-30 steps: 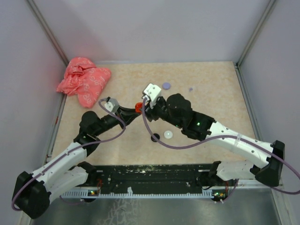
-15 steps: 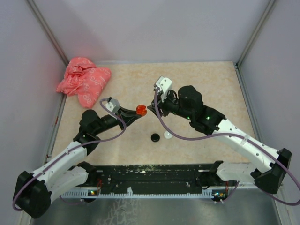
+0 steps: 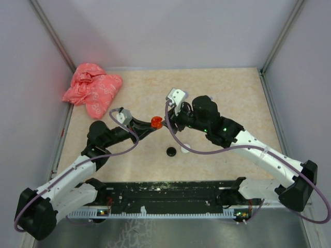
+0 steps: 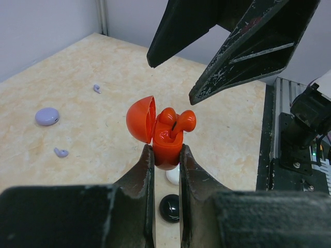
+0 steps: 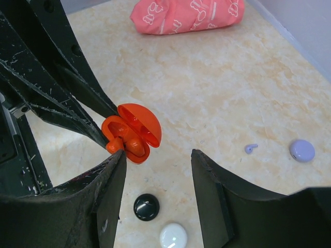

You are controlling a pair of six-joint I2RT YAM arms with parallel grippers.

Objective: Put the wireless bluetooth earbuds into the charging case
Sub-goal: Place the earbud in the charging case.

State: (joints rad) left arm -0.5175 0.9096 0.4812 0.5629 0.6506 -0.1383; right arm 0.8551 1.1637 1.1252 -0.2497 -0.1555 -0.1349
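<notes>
Backed off since a second ago, my right gripper hangs fingers apart by the open orange case, clamped in my left gripper, one earbud seated inside, the other askew over the rim

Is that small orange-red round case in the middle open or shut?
Open. The small orange-red round case has its domed lid swung back, showing two orange-red earbuds, one seated inside and one askew over the rim.

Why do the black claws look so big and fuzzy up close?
Left wrist view: the left gripper's fingers sit right at the lens, soft, while the orange-red case is sharp. Right wrist view: the right gripper's fingers likewise. Top view: evenly lit.
</notes>
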